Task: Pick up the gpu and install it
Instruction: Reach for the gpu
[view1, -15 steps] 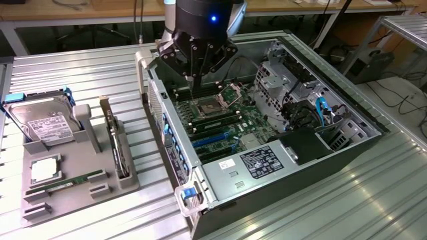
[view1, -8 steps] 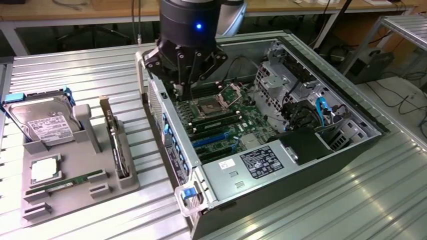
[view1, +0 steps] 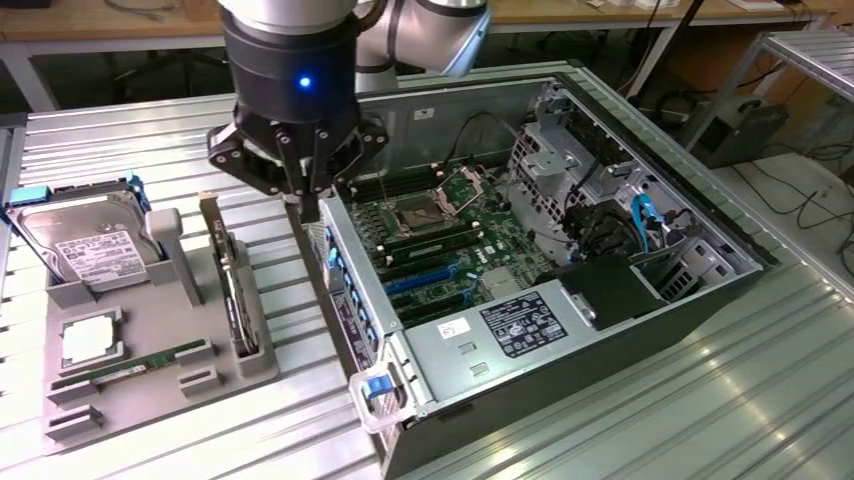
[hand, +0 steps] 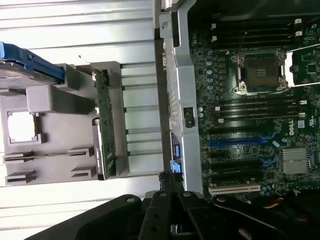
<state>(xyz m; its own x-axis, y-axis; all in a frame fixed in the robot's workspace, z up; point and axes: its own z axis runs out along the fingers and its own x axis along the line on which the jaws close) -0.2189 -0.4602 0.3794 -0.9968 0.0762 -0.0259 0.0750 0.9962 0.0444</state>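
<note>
Step in hand: approach; the pick has not begun. The gripper (view1: 310, 205) hangs over the near wall of the open computer case (view1: 461, 350), fingers apparently together and empty. The gpu (view1: 238, 298) stands on edge in the grey holder (view1: 171, 330) on the desk (view1: 627, 420), at 7 o'clock from the gripper in the exterior view, apart from it. Judgement: the grasp needs the fingers parted and aligned over the card's top edge.

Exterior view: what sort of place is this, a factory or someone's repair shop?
Probably a robotics lab or workshop: a gripper hangs over a slatted metal table bearing an open computer case and a grey tray of parts, with cluttered workbenches behind.
</note>
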